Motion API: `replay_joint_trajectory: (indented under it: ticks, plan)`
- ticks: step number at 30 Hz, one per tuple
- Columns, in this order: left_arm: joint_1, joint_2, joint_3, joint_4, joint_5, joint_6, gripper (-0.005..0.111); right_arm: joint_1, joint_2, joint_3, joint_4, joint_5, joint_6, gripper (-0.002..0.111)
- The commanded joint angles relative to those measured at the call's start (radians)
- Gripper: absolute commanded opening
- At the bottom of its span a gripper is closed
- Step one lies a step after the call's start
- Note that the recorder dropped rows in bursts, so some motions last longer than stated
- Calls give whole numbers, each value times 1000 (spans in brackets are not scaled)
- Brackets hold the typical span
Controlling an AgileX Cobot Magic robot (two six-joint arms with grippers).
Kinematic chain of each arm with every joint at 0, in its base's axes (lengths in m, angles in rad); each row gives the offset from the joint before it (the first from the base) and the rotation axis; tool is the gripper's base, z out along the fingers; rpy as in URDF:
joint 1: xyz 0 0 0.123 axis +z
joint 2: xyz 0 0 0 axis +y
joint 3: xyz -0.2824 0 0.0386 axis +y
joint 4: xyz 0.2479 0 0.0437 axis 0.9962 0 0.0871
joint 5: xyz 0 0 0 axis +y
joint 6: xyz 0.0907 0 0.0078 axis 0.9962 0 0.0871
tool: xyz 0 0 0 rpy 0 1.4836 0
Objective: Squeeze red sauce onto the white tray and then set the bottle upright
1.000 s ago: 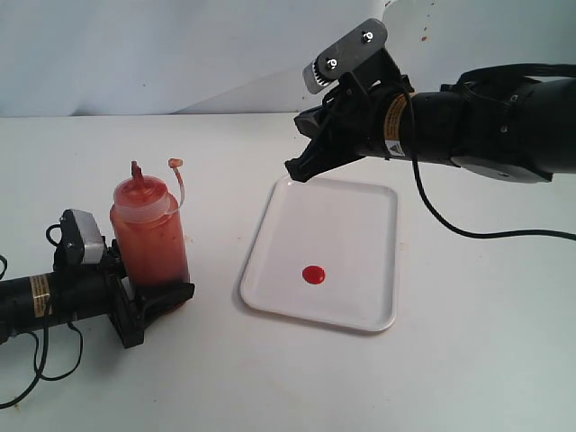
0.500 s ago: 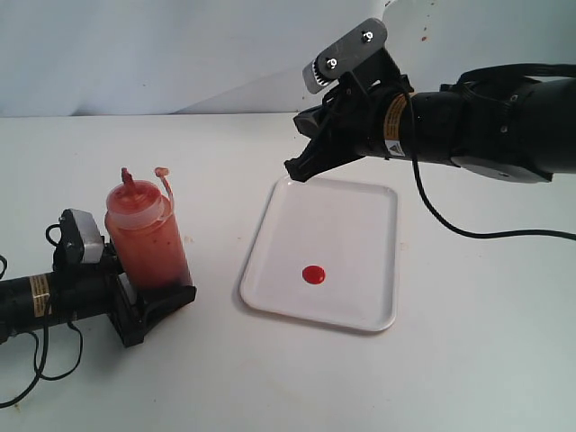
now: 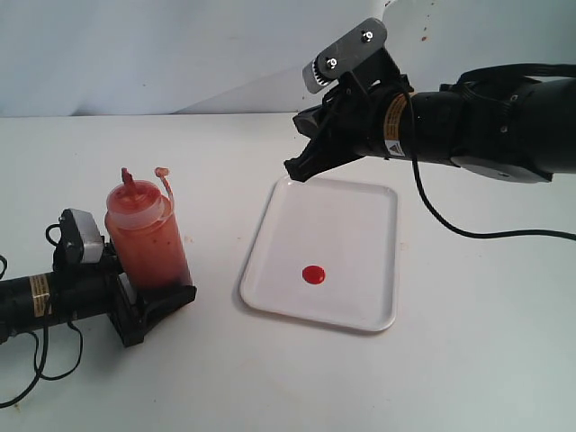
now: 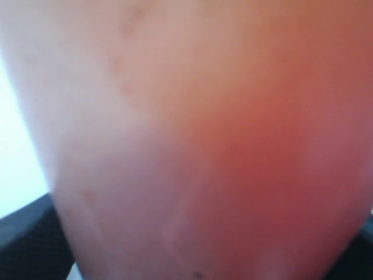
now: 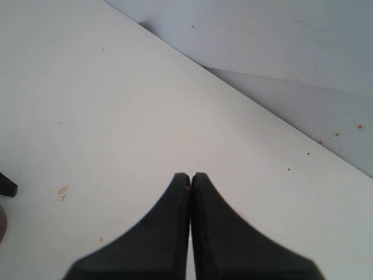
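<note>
My left pincer opens around the squeeze bottle low down, leaving it near upright on the table, well left of the white tray. The red sauce blob already lies on that tray, so squeezing looks done. My right pincer, pressed together and empty, hangs over the tray's far corner, clear of the work. A second ago the bottle stood in about the same place; for the last half second nothing has shifted
</note>
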Motion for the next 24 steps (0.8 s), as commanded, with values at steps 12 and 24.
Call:
replay_joint_trajectory:
  ticks: [12, 24]
  plan:
    - [4, -19, -5, 22, -17, 15, 105, 2, -1, -6, 1, -14, -2, 0]
    - [194, -150, -4, 234, -17, -248, 105, 2, -1, -6, 1, -14, -2, 0]
